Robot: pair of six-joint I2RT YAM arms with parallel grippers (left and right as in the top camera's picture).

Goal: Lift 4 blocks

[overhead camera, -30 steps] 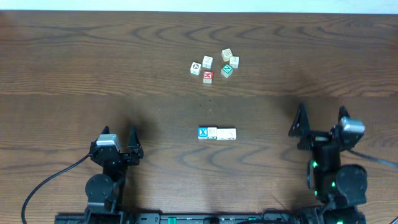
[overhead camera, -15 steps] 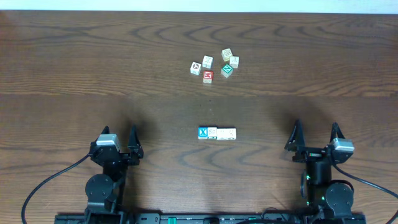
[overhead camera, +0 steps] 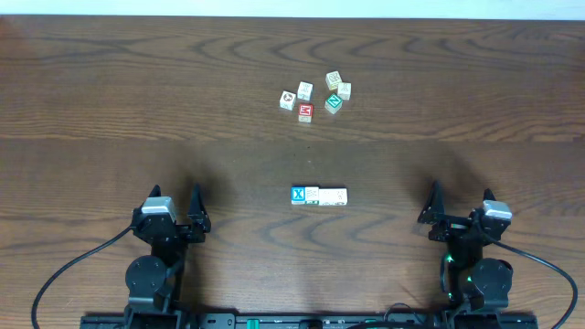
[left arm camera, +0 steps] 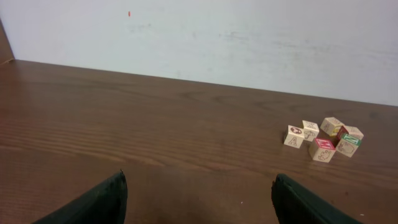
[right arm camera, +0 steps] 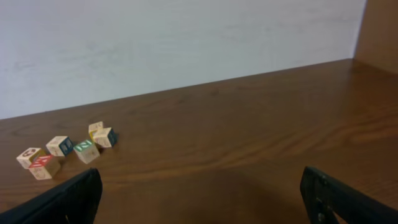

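Dark wood-grain tabletop (overhead camera: 110, 82) runs out from under me to a pale wall (left arm camera: 249, 37). Closest in, my left gripper (overhead camera: 174, 196) has its jaws spread wide over bare wood, and my right gripper (overhead camera: 460, 196) stands spread the same way. Between the two, about level with my fingertips and well apart from both, the blocks (overhead camera: 319, 196) lie in a tight row, touching side to side. The blue X block (overhead camera: 298, 195) is at the end toward my left jaws, with the cream ones beside it. Farther ahead sits a loose cluster of cubes (overhead camera: 315, 94), among them a red-faced cube (overhead camera: 304, 111) and a green diamond-faced cube (overhead camera: 334, 102).
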